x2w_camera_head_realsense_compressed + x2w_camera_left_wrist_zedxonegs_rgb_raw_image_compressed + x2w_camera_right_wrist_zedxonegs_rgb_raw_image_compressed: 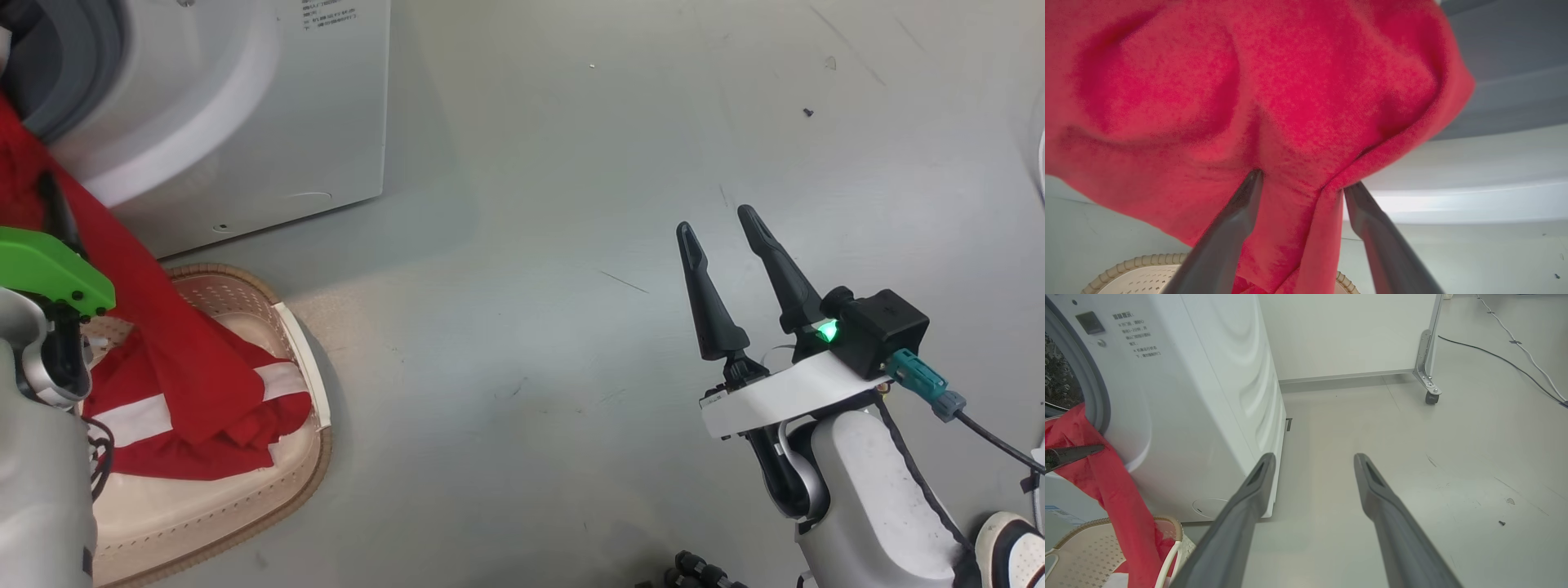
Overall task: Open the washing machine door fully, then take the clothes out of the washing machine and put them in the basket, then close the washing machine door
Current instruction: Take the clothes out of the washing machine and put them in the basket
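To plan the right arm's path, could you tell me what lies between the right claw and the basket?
In the head view, that stretch is bare grey floor, from the basket to the right claw.

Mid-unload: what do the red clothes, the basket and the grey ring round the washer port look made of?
Clothes: soft matte fabric, fleece-like by its fuzzy nap and loose folds. Basket: likely moulded plastic, cream, semi-matte; regular perforations, brown woven-look rim. Port ring: dull grey, probably rubber, though the look alone leaves it open.
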### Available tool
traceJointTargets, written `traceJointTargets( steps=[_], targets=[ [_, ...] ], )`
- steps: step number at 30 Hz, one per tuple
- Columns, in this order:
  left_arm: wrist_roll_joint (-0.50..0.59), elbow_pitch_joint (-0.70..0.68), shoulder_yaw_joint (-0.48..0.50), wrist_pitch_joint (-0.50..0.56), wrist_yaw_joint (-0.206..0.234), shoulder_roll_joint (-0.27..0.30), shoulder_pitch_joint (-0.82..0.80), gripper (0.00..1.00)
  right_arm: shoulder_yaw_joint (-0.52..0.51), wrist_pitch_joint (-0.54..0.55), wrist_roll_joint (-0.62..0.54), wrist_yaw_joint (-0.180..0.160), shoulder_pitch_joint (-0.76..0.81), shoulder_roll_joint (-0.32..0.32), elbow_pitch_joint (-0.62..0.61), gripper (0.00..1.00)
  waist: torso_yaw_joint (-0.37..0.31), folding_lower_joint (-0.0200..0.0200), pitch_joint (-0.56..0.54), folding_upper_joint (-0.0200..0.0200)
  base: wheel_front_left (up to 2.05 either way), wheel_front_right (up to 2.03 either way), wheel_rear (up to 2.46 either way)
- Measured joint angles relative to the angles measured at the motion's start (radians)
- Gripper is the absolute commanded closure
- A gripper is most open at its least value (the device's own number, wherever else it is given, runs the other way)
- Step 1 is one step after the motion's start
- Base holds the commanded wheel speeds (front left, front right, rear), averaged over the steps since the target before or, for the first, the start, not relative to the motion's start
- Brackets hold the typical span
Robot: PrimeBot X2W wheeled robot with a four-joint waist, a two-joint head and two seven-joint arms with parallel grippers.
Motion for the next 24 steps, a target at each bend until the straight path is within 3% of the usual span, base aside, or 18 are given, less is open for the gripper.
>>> traceJointTargets(
  steps=[1, 2, 12, 24],
  targets=[
    [0.000, 0.005, 0.001, 0.000, 0.000, 0.000, -0.006, 0.05, 0.000, 0.000, 0.000, 0.000, -0.004, 0.000, 0.000, 0.00, 0.001, 0.0000, 0.000, 0.0000, 0.00, 0.00, 0.00],
    [0.000, 0.008, 0.003, -0.005, 0.000, 0.000, -0.011, 1.00, 0.000, 0.000, 0.000, 0.000, -0.006, 0.000, 0.000, 0.00, 0.001, 0.0000, 0.001, 0.0000, 0.00, 0.00, 0.00],
    [0.010, 0.054, -0.029, -0.054, -0.026, -0.016, -0.028, 1.00, -0.022, 0.000, -0.006, -0.008, -0.007, 0.000, 0.006, 0.00, 0.023, 0.0000, -0.008, 0.0000, 0.00, 0.00, 0.00],
    [0.036, 0.082, -0.108, -0.163, -0.104, -0.077, 0.002, 1.00, -0.050, 0.000, -0.041, -0.007, -0.007, 0.000, 0.028, 0.00, 0.099, -0.0001, -0.058, 0.0000, 0.00, 0.00, 0.00]
  ],
)
